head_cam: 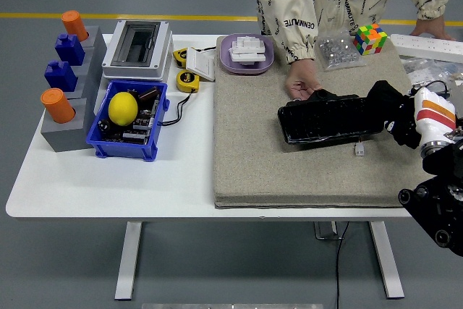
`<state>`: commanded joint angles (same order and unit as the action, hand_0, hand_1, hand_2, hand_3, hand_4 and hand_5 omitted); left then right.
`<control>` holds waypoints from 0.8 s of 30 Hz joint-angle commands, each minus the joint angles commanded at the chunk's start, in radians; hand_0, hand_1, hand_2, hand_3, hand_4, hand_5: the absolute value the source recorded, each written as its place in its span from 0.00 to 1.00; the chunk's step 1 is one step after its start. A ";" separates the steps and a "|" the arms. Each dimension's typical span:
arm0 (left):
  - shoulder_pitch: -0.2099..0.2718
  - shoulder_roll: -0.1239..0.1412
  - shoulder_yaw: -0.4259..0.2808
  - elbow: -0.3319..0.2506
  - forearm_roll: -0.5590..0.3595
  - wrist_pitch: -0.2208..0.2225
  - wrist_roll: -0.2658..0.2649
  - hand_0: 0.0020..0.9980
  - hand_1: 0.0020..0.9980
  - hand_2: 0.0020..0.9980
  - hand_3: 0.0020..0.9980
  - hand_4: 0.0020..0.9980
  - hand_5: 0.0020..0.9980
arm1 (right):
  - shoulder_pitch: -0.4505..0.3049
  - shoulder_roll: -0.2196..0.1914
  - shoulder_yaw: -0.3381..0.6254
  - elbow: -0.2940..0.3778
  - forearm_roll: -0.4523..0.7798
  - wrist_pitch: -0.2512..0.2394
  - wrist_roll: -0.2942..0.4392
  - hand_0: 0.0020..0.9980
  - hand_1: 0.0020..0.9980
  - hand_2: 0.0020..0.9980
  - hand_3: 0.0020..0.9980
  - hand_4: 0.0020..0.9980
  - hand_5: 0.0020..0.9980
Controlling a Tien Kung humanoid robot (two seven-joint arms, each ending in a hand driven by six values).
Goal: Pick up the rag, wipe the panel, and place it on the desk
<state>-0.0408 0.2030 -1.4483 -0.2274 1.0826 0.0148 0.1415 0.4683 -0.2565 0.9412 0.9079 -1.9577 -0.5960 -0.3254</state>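
A black panel (323, 120) lies on the grey mat (253, 150), right of centre. A person's hand (299, 88) rests on the panel's far left corner. My right hand (400, 115) comes in from the right edge with a white and orange wrist. Its fingers are curled on the black rag (383, 100), which sits at the panel's right end, touching it. Black on black hides the exact finger positions. The left arm is out of view.
A small white connector (359, 149) lies just in front of the panel. At the back of the mat are a purple tray (247, 54), a bag of small parts (337, 51) and a colour cube (370, 38). Left of the mat stand a blue bin (130, 121) with a lemon, a white box (137, 49) and a grey block stand (66, 88).
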 joint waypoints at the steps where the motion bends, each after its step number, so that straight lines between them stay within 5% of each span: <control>1: 0.000 0.000 -0.001 0.000 0.000 0.000 0.000 0.61 0.64 0.66 0.56 0.63 0.44 | 0.000 -0.001 0.001 -0.001 0.001 0.000 0.000 0.29 0.39 0.42 0.44 0.97 0.06; 24: -0.001 -0.001 -0.006 0.001 0.003 0.000 0.000 0.61 0.64 0.66 0.56 0.63 0.44 | 0.005 0.006 0.001 0.000 -0.005 0.002 0.000 0.29 0.39 0.42 0.43 0.97 0.06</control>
<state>-0.0422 0.2020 -1.4545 -0.2268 1.0855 0.0150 0.1415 0.4735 -0.2509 0.9423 0.9084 -1.9632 -0.5943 -0.3257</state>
